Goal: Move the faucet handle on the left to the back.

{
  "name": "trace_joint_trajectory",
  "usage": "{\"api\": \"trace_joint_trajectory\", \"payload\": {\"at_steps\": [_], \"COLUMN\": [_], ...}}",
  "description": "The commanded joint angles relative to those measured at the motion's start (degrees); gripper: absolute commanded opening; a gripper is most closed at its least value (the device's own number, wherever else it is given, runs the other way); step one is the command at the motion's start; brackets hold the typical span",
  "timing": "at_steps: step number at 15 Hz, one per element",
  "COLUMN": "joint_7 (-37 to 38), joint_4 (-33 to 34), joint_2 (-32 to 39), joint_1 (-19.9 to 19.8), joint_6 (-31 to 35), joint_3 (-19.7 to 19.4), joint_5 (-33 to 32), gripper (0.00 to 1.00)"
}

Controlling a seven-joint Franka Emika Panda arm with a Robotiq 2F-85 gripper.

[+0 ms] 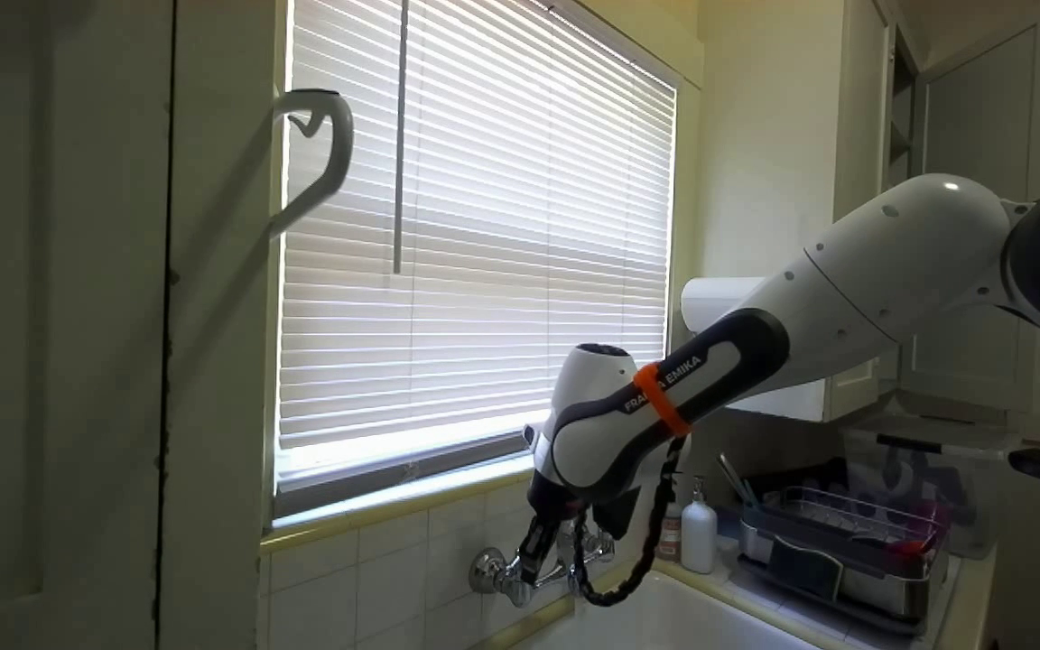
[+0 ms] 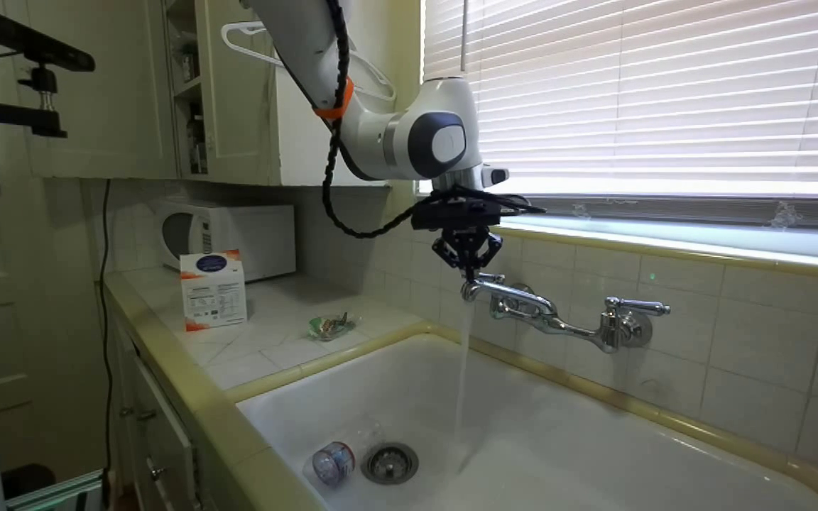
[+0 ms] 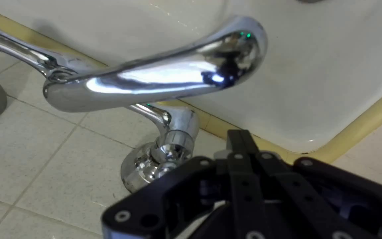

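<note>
The left faucet handle is a small silvery metal piece, partly hidden behind the spout in an exterior view. In the wrist view its chrome knob shows left of the fingers, partly covered by the gripper's linkage. My black gripper points down with both fingertips together and nothing visible between them. In an exterior view the gripper is just left of the handle, by the spout's end. I cannot tell whether it touches the handle. The handle is hard to make out behind the arm in the remaining exterior view.
The chrome spout reaches over the white sink, with water running. The right faucet handle sticks out from the tiled wall. A plastic bottle lies by the drain. A soap bottle and dish rack stand beyond the sink.
</note>
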Motion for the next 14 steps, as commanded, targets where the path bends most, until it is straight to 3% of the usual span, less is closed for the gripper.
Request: {"api": "trace_joint_trajectory", "payload": {"at_steps": [1, 14], "joint_7": [2.80, 16.35], "joint_4": [0.17, 4.39], "joint_2": [1.94, 5.71], "joint_1": [-0.09, 0.50], "joint_6": [3.69, 8.42], "joint_3": [1.11, 0.76], "joint_5": [2.15, 3.01], "gripper": [0.00, 0.00]}}
